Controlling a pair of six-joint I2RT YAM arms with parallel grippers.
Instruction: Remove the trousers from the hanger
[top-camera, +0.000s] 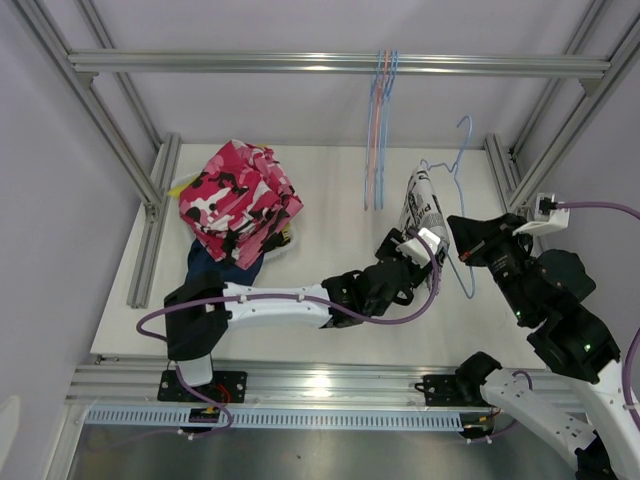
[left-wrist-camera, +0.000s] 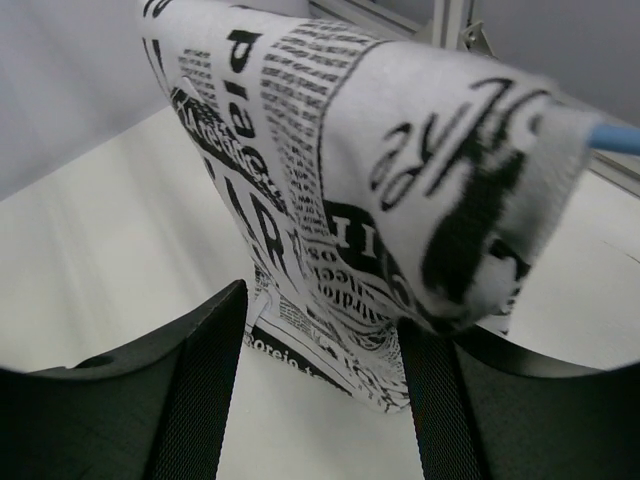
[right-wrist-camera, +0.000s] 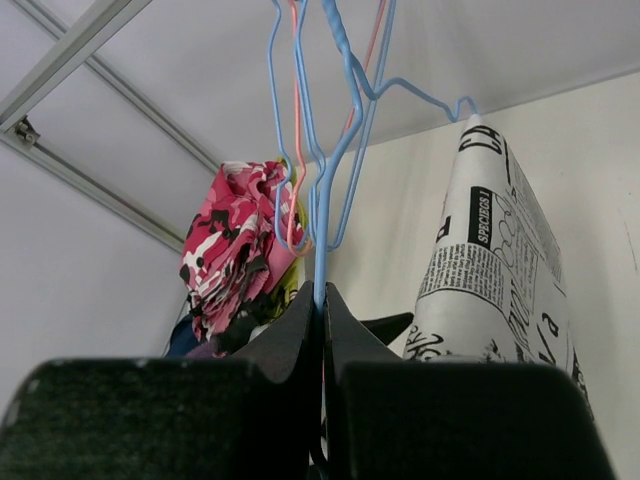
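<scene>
Right jaws: the right gripper (right-wrist-camera: 322, 296) is pinched tight on the wire of the blue hanger (right-wrist-camera: 320, 240) and holds it upright above the bench (top-camera: 330, 220).
Left jaws: the left gripper (left-wrist-camera: 322, 322) stands wide, one finger on each side of the lower end of the cloth. The cloth brushes one finger, but no squeeze shows.
Task's thing: the newspaper-print trousers (left-wrist-camera: 400, 150) are draped over the blue hanger at the right side of the bench, between the two arms.
Pile: further back on the left, the pink-red patterned trousers (top-camera: 240, 200) lie folded on top of a heap, with the navy trousers (top-camera: 218, 268) sticking out beneath. What else lies under them cannot be counted.
Far end: empty wire hangers (top-camera: 378, 140) dangle from the rail (top-camera: 300, 62).
Done: by the heap and the bare hangers, most pairs look to be off.
Left: the newspaper pair looks to be the last. It needs a firm grip and a pull off the wire, then a place on the heap.
</scene>
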